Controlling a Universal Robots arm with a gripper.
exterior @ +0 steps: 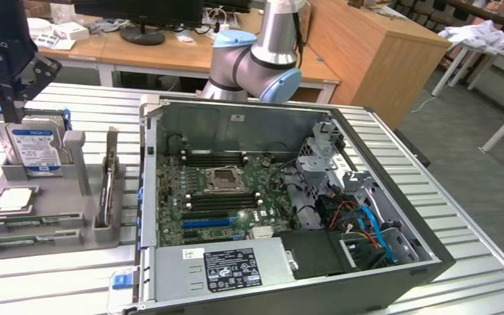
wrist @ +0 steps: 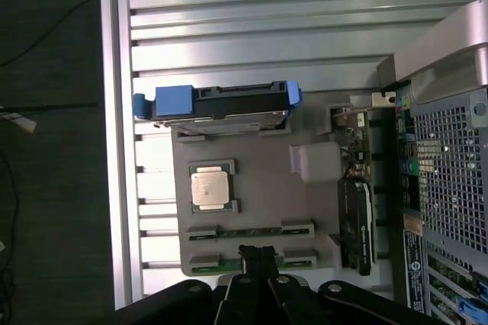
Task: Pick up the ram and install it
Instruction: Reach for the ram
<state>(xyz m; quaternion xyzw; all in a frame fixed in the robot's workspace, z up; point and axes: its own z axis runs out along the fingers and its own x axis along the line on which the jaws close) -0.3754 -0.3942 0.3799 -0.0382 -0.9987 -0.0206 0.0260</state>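
Two ram sticks lie flat in the front slots of a grey holder (exterior: 77, 223) on the exterior view's left: one ram (exterior: 26, 223) (wrist: 250, 231) and a second ram (exterior: 16, 241) (wrist: 226, 266) closer to the holder's edge. My gripper (exterior: 8, 113) (wrist: 258, 255) hangs high above the holder, over the part with the processor and ram. Its fingers are shut with nothing between them. In the wrist view the fingertips overlap the edge-side ram from well above. The open computer case (exterior: 414, 226) shows a motherboard with black memory slots (exterior: 221, 158).
The holder also carries a processor (exterior: 14, 200) (wrist: 211, 188) and an upright expansion card (exterior: 108, 180) (wrist: 356, 222). The case (wrist: 450, 149) stands right beside the holder. A blue slot (exterior: 207, 222), power supply (exterior: 226, 266) and cables (exterior: 366, 226) sit inside the case. All stands on a ribbed metal table (exterior: 50, 282).
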